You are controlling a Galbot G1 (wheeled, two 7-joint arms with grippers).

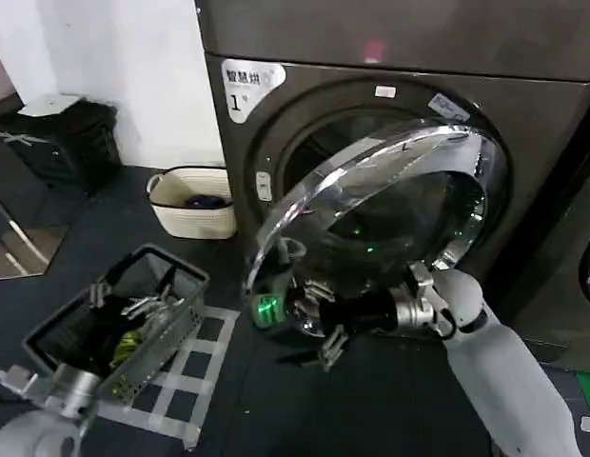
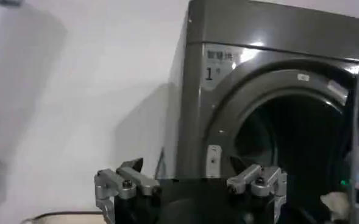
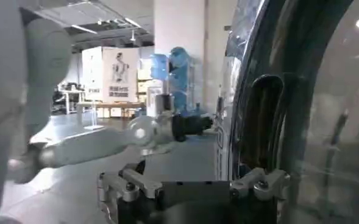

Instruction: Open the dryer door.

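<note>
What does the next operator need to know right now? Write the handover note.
Right gripper: open, at the lower edge of the dryer door, one finger against its rim, nothing clamped.
Left gripper: open and empty, held low to the left, facing the dryer.
Done: door swung partly out, drum opening exposed.
Left: push the door out further until fully open, then withdraw.
Nearby: pale basket left of the dryer, grey crate on the floor.
</note>
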